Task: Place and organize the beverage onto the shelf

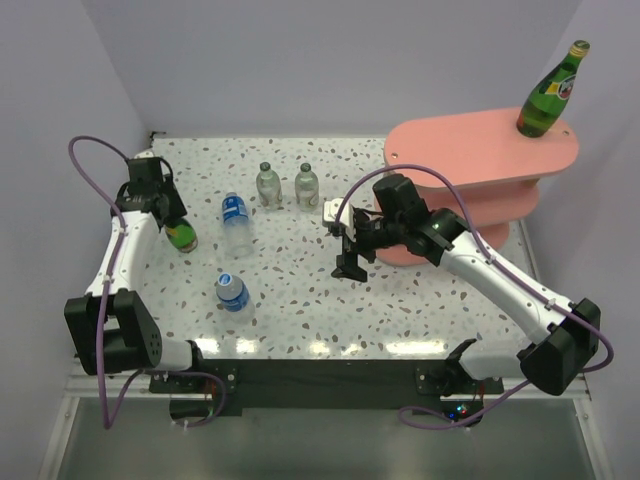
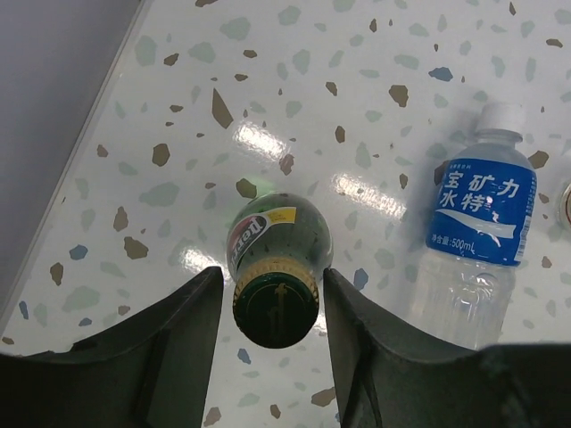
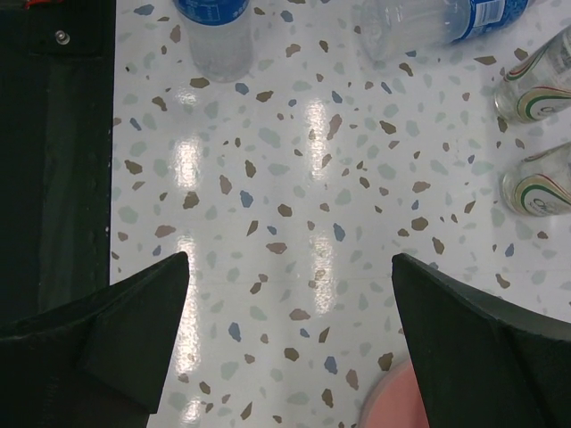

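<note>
A dark green bottle with a gold cap stands on the table, and my left gripper straddles its neck with a thin gap on each side. Both also show in the top view, the gripper over that bottle. The other dark green bottle stands on the top tier of the pink shelf. Two clear green-capped bottles stand mid-table. One blue-label bottle lies down; another stands. My right gripper is open and empty.
Grey walls close the table on the left, back and right. The shelf's lowest board lies to the right of my right gripper. The black front rail carries both arm bases. The lying blue-label bottle lies right of my left gripper.
</note>
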You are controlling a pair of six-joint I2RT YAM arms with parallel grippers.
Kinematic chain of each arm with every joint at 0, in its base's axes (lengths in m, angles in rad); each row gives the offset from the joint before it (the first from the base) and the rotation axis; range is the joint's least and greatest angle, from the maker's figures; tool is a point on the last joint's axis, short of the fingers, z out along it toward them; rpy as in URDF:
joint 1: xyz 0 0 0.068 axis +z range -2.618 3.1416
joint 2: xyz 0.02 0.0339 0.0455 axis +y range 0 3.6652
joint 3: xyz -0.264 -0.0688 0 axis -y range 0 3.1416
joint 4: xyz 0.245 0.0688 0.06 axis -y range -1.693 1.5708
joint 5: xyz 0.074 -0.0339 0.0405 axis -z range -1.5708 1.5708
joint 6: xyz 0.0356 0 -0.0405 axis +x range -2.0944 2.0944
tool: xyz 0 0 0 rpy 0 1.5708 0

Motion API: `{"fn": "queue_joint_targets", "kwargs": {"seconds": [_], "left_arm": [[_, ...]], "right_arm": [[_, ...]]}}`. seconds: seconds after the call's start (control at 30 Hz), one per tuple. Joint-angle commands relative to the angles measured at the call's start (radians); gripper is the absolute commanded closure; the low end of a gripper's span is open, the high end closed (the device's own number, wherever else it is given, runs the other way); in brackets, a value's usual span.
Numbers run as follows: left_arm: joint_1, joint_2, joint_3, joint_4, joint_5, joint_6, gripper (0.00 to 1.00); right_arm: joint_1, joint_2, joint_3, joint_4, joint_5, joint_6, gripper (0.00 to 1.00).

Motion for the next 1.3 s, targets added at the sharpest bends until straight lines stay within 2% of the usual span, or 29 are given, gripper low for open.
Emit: {"fn": "queue_joint_targets", "kwargs": {"seconds": [0.0,0.33,0.4,0.43,0.5,0.83,1.07,1.27], "left_arm": [[0.006,0.008,0.033,0.055,-0.019,0.04,0.47],[0.006,0.012,0.028,0.082,-0.002,0.061,0.58],[0.006,0.009,0.028,0.085,0.007,0.071,0.69],[0.006,0.008,0.031,0.084,0.018,0.075,0.84],[-0.002,-0.007,0.039,0.085,0.028,0.097,1.0],[-0.146,-0.173,0.06,0.023,0.009,0.149,1.0],[-0.192,-0.244,0.068,-0.042,0.168,0.118,1.0],[-0.226,-0.271,0.146,-0.077,0.278,0.109,1.0]], "right_arm": [[0.007,-0.031,-0.01,0.047,0.011,0.028,0.01],[0.005,-0.034,-0.022,0.056,0.004,0.045,0.01],[0.005,-0.033,-0.025,0.058,0.0,0.05,0.01],[0.007,-0.033,-0.027,0.059,-0.001,0.052,0.01],[0.007,-0.03,-0.028,0.059,-0.003,0.055,0.02],[0.007,-0.001,-0.022,0.029,-0.066,-0.008,0.02],[0.013,0.024,-0.002,0.026,-0.066,-0.025,0.02],[0.024,0.052,0.025,0.027,-0.059,-0.036,0.02]]}}
